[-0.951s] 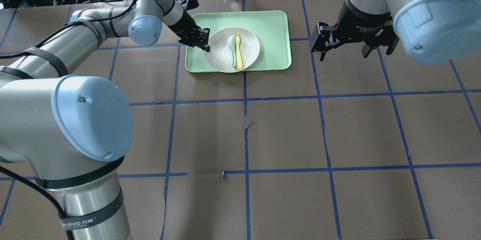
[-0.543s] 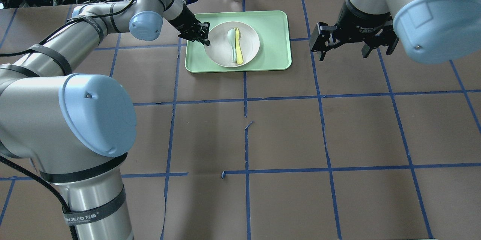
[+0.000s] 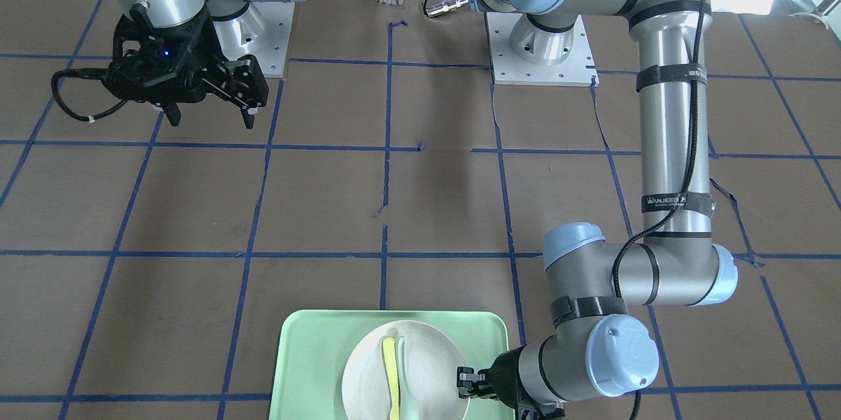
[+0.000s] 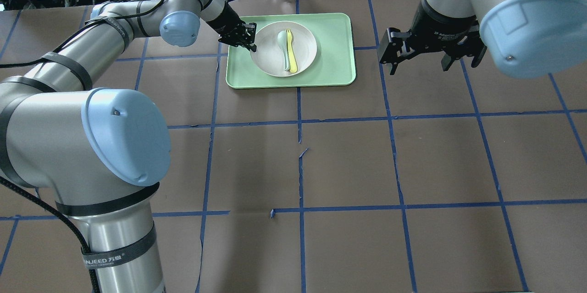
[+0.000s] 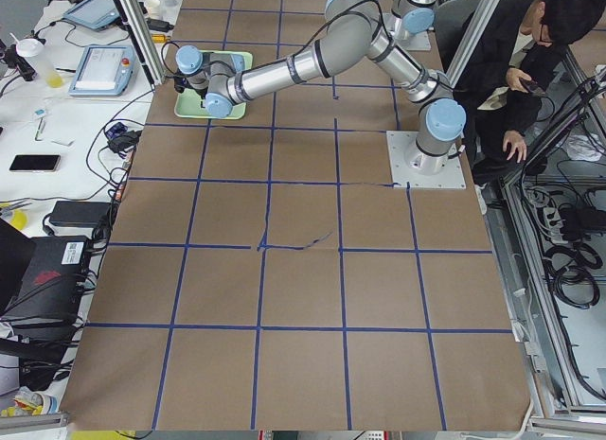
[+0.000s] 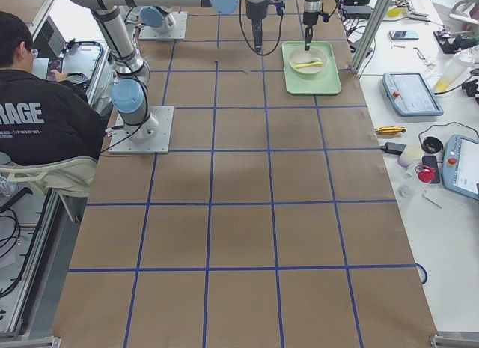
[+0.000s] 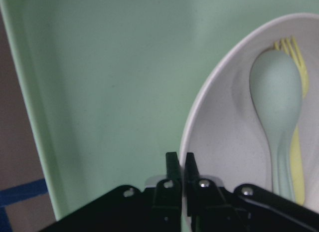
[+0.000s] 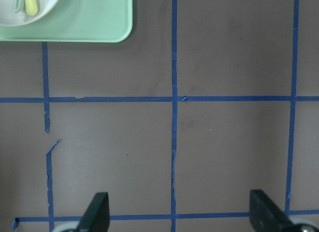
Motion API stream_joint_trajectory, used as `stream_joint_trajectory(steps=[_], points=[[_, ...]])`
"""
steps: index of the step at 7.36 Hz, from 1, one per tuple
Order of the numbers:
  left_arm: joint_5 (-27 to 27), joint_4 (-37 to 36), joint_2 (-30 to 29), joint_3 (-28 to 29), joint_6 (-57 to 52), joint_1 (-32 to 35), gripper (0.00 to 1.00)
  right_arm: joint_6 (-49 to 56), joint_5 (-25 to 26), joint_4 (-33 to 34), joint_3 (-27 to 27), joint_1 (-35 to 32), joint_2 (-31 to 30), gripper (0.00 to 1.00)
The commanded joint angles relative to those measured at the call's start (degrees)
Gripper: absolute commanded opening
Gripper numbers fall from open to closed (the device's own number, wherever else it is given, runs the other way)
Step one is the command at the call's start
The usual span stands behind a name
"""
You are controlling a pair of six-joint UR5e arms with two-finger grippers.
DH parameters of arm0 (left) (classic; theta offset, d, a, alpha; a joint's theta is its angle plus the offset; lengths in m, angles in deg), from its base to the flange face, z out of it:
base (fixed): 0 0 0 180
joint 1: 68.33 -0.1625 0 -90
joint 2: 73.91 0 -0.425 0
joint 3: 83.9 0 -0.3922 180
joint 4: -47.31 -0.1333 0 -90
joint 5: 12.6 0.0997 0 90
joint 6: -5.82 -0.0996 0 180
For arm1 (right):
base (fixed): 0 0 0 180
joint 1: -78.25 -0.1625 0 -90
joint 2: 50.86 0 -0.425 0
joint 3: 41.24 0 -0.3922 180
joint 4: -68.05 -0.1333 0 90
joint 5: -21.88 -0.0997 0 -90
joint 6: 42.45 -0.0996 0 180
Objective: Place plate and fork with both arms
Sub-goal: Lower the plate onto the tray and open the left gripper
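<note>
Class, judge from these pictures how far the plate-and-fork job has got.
Done: the left gripper is shut on the rim of the plate. In hand: that plate, over the tray, carrying the fork and a spoon. Left: placing plate and fork; the right gripper hangs open and empty.

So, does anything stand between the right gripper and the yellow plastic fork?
Nothing visible does. The right gripper hangs with jaws open beside the rectangular mint-green tray; the yellow plastic fork lies on the round off-white plate, the pale green spoon on its far side.
</note>
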Motion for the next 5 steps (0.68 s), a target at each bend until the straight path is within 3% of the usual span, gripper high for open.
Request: stream_joint_trajectory(steps=[1, 2, 3, 5], points=[[0.0, -0.4, -0.2, 0.3, 1.1, 0.3, 0.0, 0.0, 0.0, 0.0, 0.1, 0.0, 0.0, 1.0], [0.0, -1.1, -0.3, 0.3, 1.1, 0.3, 0.07, 0.0, 0.0, 0.0, 0.1, 0.0, -0.1, 1.0], [0.0, -3.9, -0.4, -0.1, 0.4, 0.3, 0.99, 0.0, 0.0, 0.0, 0.1, -0.1, 0.0, 1.0], [0.1, -3.4, 2.5, -1.9, 0.1, 0.3, 1.0, 0.0, 0.0, 0.0, 0.0, 0.0, 0.0, 1.0]])
